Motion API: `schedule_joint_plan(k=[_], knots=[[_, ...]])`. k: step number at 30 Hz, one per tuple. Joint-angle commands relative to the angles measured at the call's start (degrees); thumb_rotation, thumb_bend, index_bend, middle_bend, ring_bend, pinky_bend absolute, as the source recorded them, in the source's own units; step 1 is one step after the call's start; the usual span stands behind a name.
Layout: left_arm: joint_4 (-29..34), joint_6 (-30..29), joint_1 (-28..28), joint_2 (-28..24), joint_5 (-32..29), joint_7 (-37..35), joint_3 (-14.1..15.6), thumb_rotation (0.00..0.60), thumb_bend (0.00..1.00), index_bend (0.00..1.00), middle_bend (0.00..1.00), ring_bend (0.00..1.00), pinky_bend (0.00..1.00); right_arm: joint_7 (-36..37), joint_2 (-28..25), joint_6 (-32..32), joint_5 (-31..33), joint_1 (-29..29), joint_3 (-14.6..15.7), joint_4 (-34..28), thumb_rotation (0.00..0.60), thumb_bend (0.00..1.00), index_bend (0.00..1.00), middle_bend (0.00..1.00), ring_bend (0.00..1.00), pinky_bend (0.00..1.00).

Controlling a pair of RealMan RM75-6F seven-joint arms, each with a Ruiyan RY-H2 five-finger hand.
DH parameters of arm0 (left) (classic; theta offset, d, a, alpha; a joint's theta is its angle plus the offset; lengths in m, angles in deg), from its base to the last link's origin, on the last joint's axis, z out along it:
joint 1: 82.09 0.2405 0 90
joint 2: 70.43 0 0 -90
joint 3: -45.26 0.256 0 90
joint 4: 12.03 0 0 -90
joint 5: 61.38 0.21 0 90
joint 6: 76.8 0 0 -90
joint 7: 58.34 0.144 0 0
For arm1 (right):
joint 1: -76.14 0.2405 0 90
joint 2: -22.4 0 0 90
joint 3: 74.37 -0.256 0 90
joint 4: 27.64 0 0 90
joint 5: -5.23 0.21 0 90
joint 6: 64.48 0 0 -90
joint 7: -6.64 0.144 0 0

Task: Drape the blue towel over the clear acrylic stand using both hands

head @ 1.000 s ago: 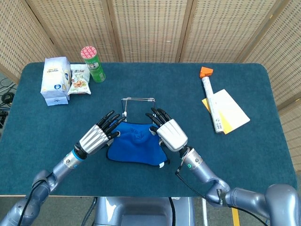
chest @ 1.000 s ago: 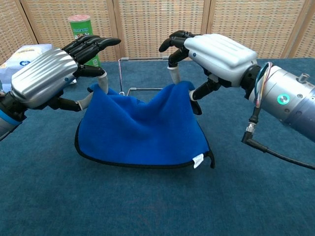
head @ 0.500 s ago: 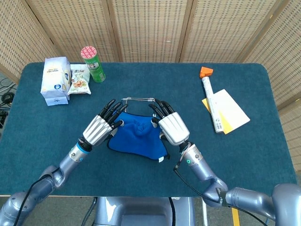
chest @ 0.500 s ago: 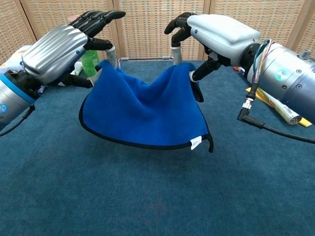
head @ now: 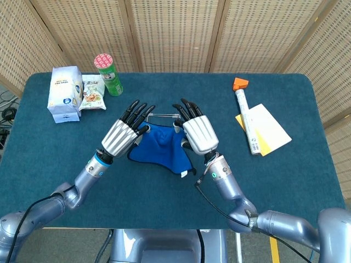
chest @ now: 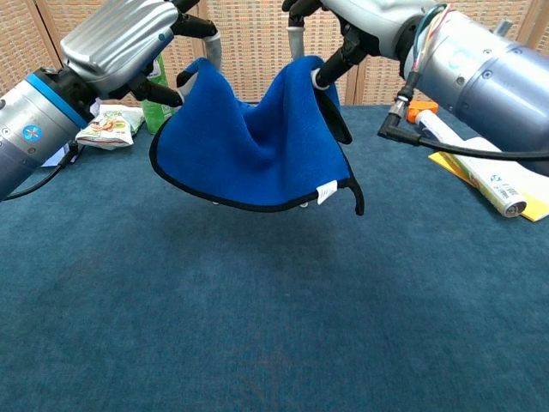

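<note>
I see one towel [head: 163, 147], held up off the table [head: 164, 208] at frame centre, sagging between my two hands. My left hand [head: 123, 134] pinches its left top corner; my right hand [head: 198, 133] pinches the right corner. One stand [head: 162, 115] sits just behind the towel's top edge. Upper left: one can [head: 108, 74], two packets [head: 67, 93]. Right edge: one tube [head: 247, 116], one card [head: 270, 129]. The near table is open.

Soft matt fleece blue towel [chest: 257, 142] with dark stitched edging, glossy ribbed silvery hand [head: 120, 137] shells, napped teal tablecloth [chest: 257, 326].
</note>
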Motion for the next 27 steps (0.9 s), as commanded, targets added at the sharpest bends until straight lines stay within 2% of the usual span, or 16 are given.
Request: schedule_joint_plan(k=[1, 6, 10, 18, 27], knots=[[1.4, 1.6, -1.2, -0.8, -0.6, 1.4, -1.2, 0.6, 0.5, 0.72, 0.0, 0.0, 0.0, -0.9, -0.1, 0.5, 1.2, 0.9, -0.9, 0.3, 0.6, 0.45, 0.63, 0.17, 0.01, 0.13], [2.2, 3.3, -3.3, -1.6, -1.7, 1.8, -3.8, 0.6, 0.5, 0.72, 0.0, 0.0, 0.0, -0.8, -0.1, 2.0, 4.1, 3.5, -3.6, 2.1, 0.6, 0.47, 0.63, 0.17, 0.01, 0.13], [3.3, 2.2, -4.3, -2.2, -1.8, 1.1, -5.5, 0.6, 0.5, 0.72, 0.0, 0.0, 0.0, -0.7, -0.4, 2.0, 5.5, 4.9, -5.3, 2.1, 0.6, 0.47, 0.63, 0.17, 0.01, 0.13], [5.3, 1.4, -5.6, -3.5, -1.8, 1.5, -7.3, 0.6, 0.5, 0.72, 0.0, 0.0, 0.0, -2.0, -1.8, 1.8, 7.3, 6.4, -6.6, 1.8, 0.6, 0.47, 0.63, 0.17, 0.01, 0.13], [4.3, 2.9, -6.2, -3.7, -3.8, 0.9, -9.0, 0.6, 0.5, 0.72, 0.0, 0.0, 0.0, -1.2, -2.1, 2.8, 11.1, 8.3, -8.2, 5.1, 0.6, 0.47, 0.63, 0.17, 0.01, 0.13]])
